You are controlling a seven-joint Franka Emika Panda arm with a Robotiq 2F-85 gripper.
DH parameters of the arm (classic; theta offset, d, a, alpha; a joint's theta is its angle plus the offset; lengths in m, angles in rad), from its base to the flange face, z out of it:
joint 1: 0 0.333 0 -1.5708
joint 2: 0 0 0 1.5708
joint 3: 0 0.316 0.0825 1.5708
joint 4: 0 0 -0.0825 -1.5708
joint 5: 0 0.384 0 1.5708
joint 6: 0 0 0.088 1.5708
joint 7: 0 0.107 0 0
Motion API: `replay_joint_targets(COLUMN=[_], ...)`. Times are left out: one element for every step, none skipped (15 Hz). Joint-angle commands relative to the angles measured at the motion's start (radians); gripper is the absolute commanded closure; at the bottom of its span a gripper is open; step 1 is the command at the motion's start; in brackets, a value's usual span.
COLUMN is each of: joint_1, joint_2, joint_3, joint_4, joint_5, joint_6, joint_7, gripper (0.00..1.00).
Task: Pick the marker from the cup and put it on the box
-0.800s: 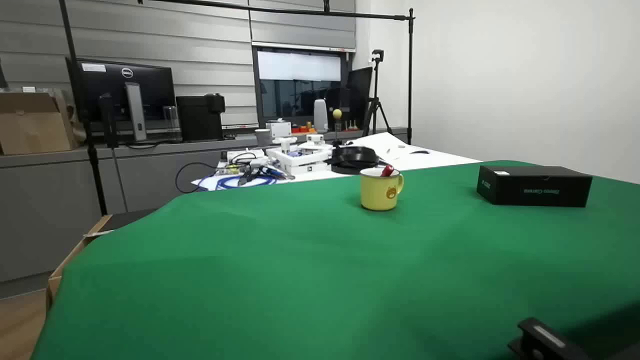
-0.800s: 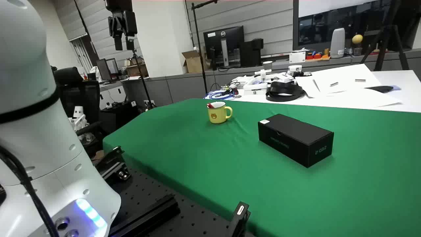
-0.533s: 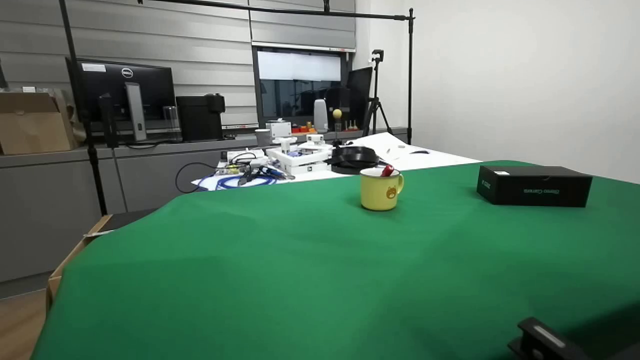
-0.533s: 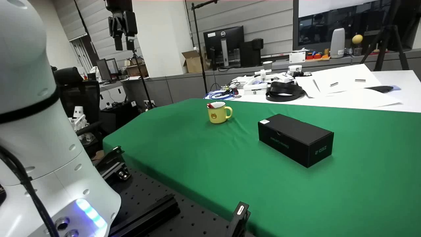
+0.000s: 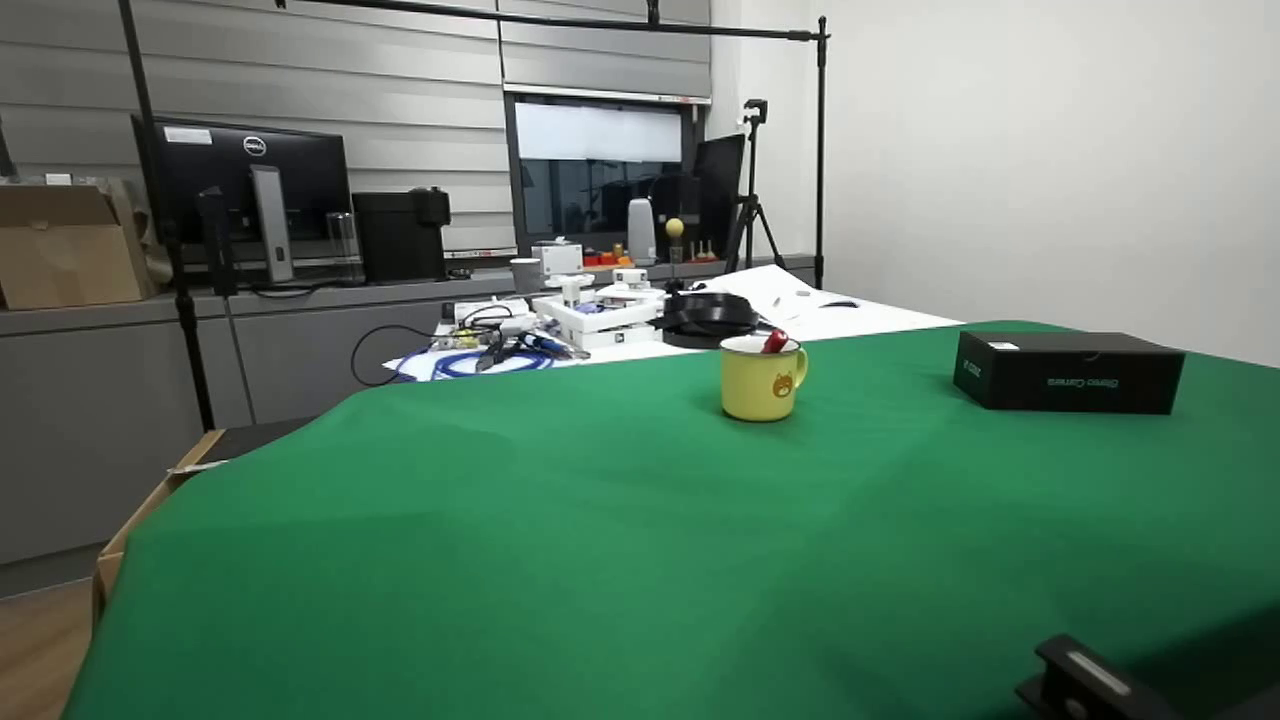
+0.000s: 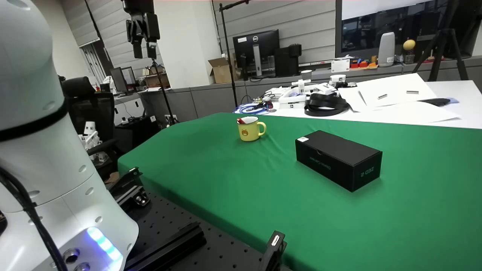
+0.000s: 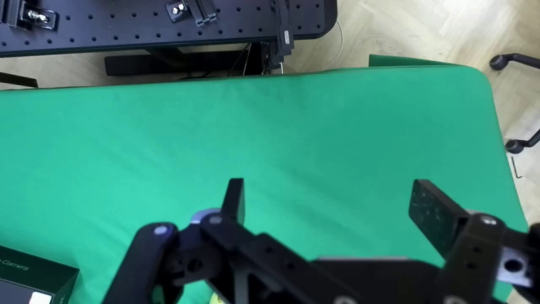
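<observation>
The yellow cup [image 5: 757, 388] stands upright on the green cloth; it also shows in an exterior view [image 6: 248, 131]. The red marker [image 5: 775, 342] leans in the cup with its end above the rim, seen in both exterior views [image 6: 240, 121]. The black box [image 5: 1075, 375] lies on the cloth apart from the cup [image 6: 335, 160] and shows at the lower left of the wrist view [image 7: 29, 276]. My gripper [image 6: 145, 52] hangs high above the table, far from the cup. In the wrist view the gripper [image 7: 327, 185] is open and empty; a sliver of cup [image 7: 215, 299] peeks out below it.
A white table [image 6: 444, 109] with papers, a black strap coil [image 6: 325, 104] and blue cables stands behind the green table. The black perforated robot mount [image 6: 222, 241] with clamps borders the cloth. A thin black pole frame [image 5: 822, 150] rises behind.
My gripper has shifted slightly to the right and down in an exterior view. The cup, marker and box have not moved.
</observation>
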Motion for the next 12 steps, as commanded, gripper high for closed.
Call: replay_joint_targets(joint_1=[-0.048,-0.067,-0.086,-0.105,-0.121,-0.135,-0.147,-0.159,-0.166,-0.172,-0.174,-0.177], joint_2=[0.05,0.078,0.101,0.141,0.178,0.217,0.268,0.315,0.366,0.418,0.468,0.516], joint_3=[-0.07,-0.101,-0.122,-0.151,-0.174,-0.197,-0.219,-0.235,-0.251,-0.261,-0.27,-0.274], joint_4=[0.041,0.063,0.081,0.111,0.14,0.171,0.211,0.249,0.29,0.333,0.375,0.418], joint_5=[-0.031,-0.032,-0.038,-0.045,-0.047,-0.044,-0.038,-0.033,-0.021,-0.005,0.011,0.025], joint_6=[-0.02,-0.03,-0.029,-0.031,-0.029,-0.031,-0.03,-0.027,-0.03,-0.028,-0.029,-0.031], joint_7=[-0.053,-0.082,-0.1,-0.13,-0.158,-0.183,-0.211,-0.221,-0.233,-0.238,-0.247,-0.247], gripper=[0.0,0.0,0.0,0.0,0.0,0.0,0.0,0.0,0.0,0.0,0.0,0.0])
